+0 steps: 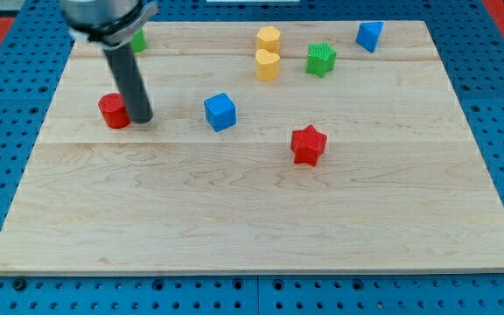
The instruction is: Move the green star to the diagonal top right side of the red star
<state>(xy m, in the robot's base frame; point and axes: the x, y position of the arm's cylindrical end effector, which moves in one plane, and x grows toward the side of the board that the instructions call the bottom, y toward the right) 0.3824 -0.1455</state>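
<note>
The green star (321, 59) lies near the view's top, right of centre. The red star (307, 144) lies below it, about mid-board, roughly straight down from the green star. My tip (141, 118) rests on the board at the view's left, right beside a red cylinder (113, 111) and touching or nearly touching its right side. The tip is far to the left of both stars.
A blue cube (220, 112) sits between my tip and the red star. Two yellow blocks (269, 38) (268, 65) stand just left of the green star. Another blue block (369, 36) is at the top right. A green block (138, 40) is partly hidden behind the rod.
</note>
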